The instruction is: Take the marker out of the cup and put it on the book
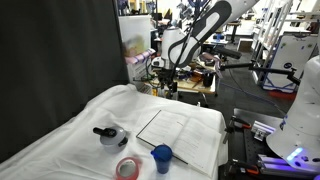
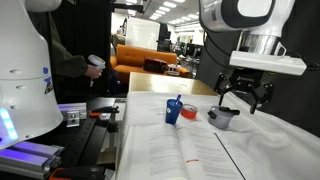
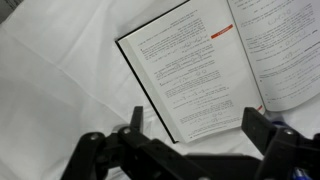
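The small blue cup (image 2: 175,113) stands on the white cloth beside the open book (image 2: 190,150). The slim blue marker (image 2: 180,101) sticks up out of it. In an exterior view the cup (image 1: 162,157) sits at the near edge of the book (image 1: 185,135). My gripper (image 2: 243,105) hangs open in the air over the far end of the table, well away from the cup, with nothing between its fingers. The wrist view looks down on the book's printed pages (image 3: 190,75) between the spread dark fingers (image 3: 137,120). Part of the cup shows at the lower right edge of that view.
A grey round pot (image 2: 225,118) with a black top sits below the gripper, and shows again (image 1: 110,135) left of the book. A pink-red tape ring (image 1: 127,168) lies near the cup. Lab equipment and my own base (image 2: 25,70) stand around the table.
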